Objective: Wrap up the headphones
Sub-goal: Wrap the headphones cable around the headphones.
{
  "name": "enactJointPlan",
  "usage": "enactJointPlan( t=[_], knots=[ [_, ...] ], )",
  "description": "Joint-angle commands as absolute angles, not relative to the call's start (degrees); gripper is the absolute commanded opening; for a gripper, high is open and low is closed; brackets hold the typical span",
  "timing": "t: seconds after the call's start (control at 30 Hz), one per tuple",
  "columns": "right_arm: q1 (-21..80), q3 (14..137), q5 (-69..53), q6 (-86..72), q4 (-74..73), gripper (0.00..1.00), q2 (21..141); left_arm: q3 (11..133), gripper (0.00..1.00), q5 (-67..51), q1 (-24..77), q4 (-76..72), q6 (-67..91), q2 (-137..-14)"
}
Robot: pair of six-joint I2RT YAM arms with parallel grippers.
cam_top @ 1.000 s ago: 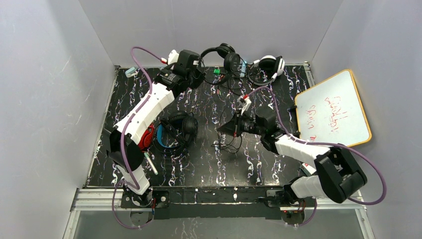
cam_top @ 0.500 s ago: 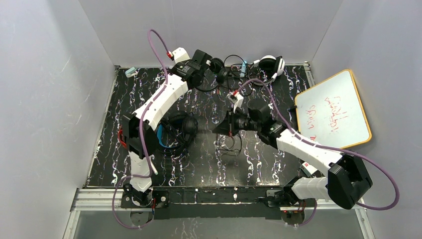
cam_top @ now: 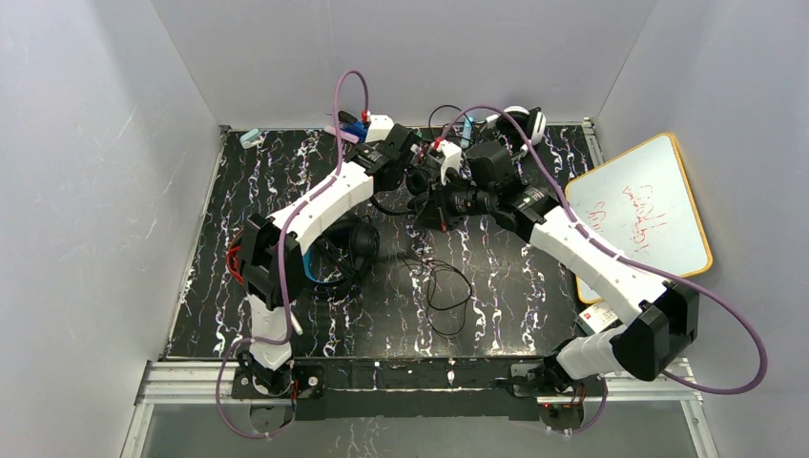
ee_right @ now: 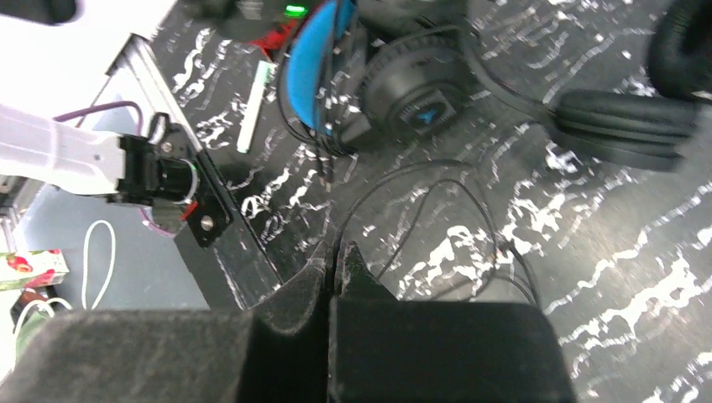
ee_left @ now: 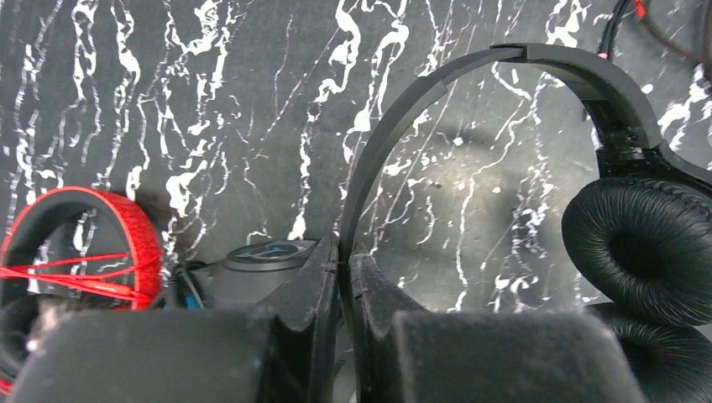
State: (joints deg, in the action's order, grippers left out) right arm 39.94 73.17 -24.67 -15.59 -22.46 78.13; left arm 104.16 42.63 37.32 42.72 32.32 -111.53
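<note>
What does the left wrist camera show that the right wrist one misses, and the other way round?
Left wrist only: the left gripper shut on the black headphones by the headband, and the red headphones with red cord strung across them.

Right wrist only: the right gripper pinching a thin black cable, and the blue-band headphones showing their blue band.

Both: the marbled table, black ear pads, and a dark earcup with a blue mark, likely the same one.
</note>
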Motion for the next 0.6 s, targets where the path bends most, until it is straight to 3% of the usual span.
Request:
enactJointPlan(
  t=[0.0,0.13,0.27,0.57],
  knots=[
    [36.74,78.62,-22.81,-10.65,-33.08,0.01,79.56,102.18,0.00,47.42,38.21,38.48,21.54,-104.36],
    [33.63,80.81,-21.75,-8.92,-36.02,0.01,80.05,100.91,0.00,47.50,38.95,39.34,14.81,-103.29],
    [30.66,82.72,-19.72,-7.56,-37.98,0.01,80.79,97.05,0.00,34.51,39.42,37.47,4.10,-100.02],
    [27.17,84.48,-16.54,-5.60,-38.40,0.01,82.15,91.63,0.00,25.47,42.88,36.60,-5.14,-94.24]
  ],
)
